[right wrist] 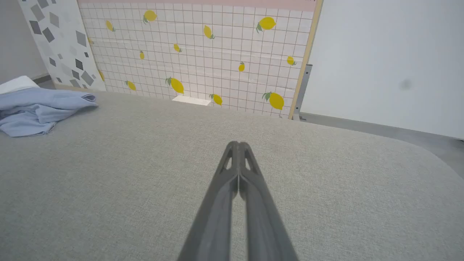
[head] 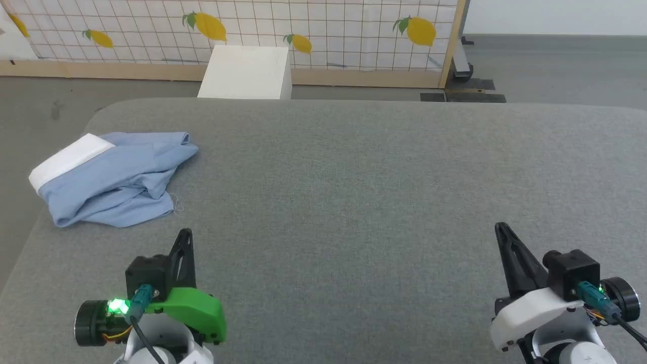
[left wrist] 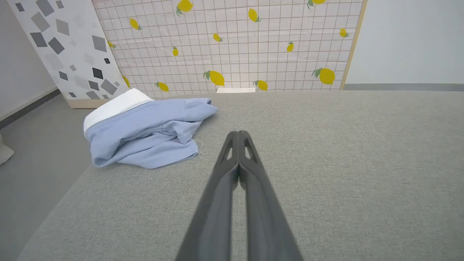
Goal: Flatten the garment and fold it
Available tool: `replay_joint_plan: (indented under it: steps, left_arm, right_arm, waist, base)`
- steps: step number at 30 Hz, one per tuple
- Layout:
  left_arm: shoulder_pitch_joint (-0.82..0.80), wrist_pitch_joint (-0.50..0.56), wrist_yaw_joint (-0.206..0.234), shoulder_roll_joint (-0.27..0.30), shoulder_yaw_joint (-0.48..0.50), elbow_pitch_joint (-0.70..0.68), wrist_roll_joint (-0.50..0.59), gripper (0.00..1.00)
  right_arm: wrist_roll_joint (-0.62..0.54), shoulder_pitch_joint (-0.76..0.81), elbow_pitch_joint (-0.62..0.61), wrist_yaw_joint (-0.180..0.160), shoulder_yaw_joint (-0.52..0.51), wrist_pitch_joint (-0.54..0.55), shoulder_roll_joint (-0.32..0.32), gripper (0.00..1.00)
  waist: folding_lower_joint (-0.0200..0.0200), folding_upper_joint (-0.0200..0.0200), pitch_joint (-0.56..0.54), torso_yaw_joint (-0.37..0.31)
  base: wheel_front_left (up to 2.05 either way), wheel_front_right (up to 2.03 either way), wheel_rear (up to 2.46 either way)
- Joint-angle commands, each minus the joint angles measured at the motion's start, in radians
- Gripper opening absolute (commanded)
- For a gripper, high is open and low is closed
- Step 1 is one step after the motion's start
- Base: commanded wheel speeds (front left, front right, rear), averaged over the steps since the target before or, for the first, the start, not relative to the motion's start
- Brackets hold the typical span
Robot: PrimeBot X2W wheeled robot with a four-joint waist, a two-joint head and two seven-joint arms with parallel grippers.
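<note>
The garment (head: 113, 179), a light blue shirt with a white collar band, lies crumpled in a heap at the far left of the grey table (head: 354, 192), close to its left edge. It also shows in the left wrist view as the garment (left wrist: 145, 130) and at the left edge of the right wrist view as the garment (right wrist: 32, 110). My left gripper (head: 185, 233) is shut and empty, a short way in front of and to the right of the heap. Far off at the lower right, my right gripper (head: 500, 226) is shut and empty too.
A white box (head: 246, 73) stands on the floor behind the table. A lemon-print tiled panel (head: 303, 30) with a wooden frame runs along the back. The table's wide middle and right are bare grey fabric.
</note>
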Motion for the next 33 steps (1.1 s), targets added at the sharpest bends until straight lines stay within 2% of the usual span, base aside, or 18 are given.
replay_joint_plan:
  steps: [1, 33]
  left_arm:
    - [0.011, 0.001, -0.001, -0.005, 0.003, -0.003, 0.013, 0.0]
    - [0.011, 0.001, -0.001, -0.005, 0.003, -0.003, 0.013, 0.0]
  right_arm:
    - [-0.006, -0.017, 0.002, -0.002, 0.001, 0.003, 0.003, 0.0]
    - [-0.006, -0.017, 0.002, -0.002, 0.001, 0.003, 0.003, 0.0]
  waist:
    - [0.0, 0.0, 0.0, 0.0]
    - [0.0, 0.0, 0.0, 0.0]
  base:
    - [0.0, 0.0, 0.0]
    - [0.0, 0.0, 0.0]
